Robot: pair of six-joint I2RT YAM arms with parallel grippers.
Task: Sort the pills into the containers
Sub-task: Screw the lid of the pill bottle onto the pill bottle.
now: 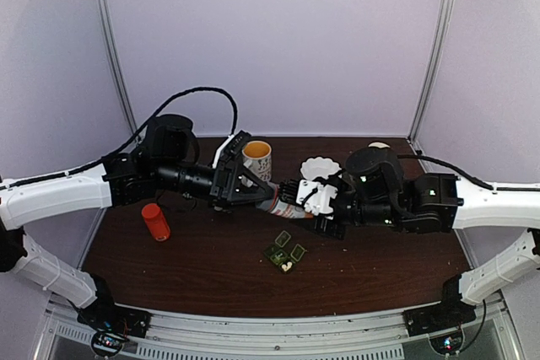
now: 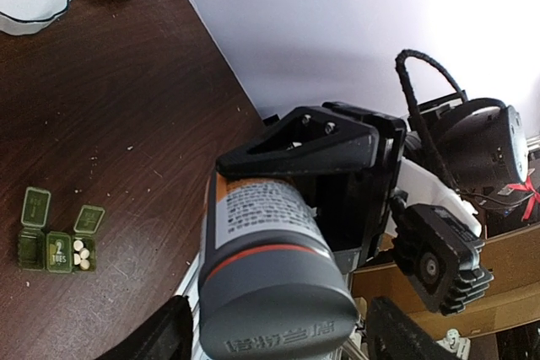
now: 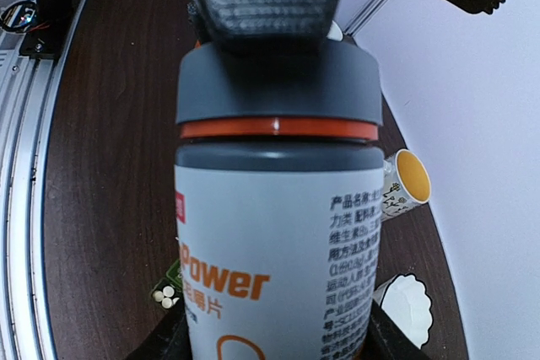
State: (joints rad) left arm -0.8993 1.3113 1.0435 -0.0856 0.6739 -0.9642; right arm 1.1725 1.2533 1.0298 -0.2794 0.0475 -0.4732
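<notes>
dark-green rectangular plastic pill box lay flat on the dark brown wooden table, near the front centre. it sat on the near side of both grippers and touched neither.

1. pill box. the wrist views showed three square compartments in a row. two lids stood open. the middle lid, marked "tues", was closed. small white round pills lay in one end compartment.

2. bottle. a grey cylindrical plastic bottle with a printed white label and an orange ring was held off the table on its side, between the two arms. its dark grey screw cap pointed toward the left arm.

3. right gripper. it was clenched on the bottle body, one finger on each side of the label.

4. left gripper. its black fingers flanked the cap, one on each side. only slivers of space showed beside the cap in the left wrist view. whether they pressed on the cap could not be told.

5. other items. a white ceramic mug with a yellow interior stood at the back of the table. a white scalloped bowl stood to its right. a small red cylindrical canister stood upright under the left arm, well apart from the pill box.
</notes>
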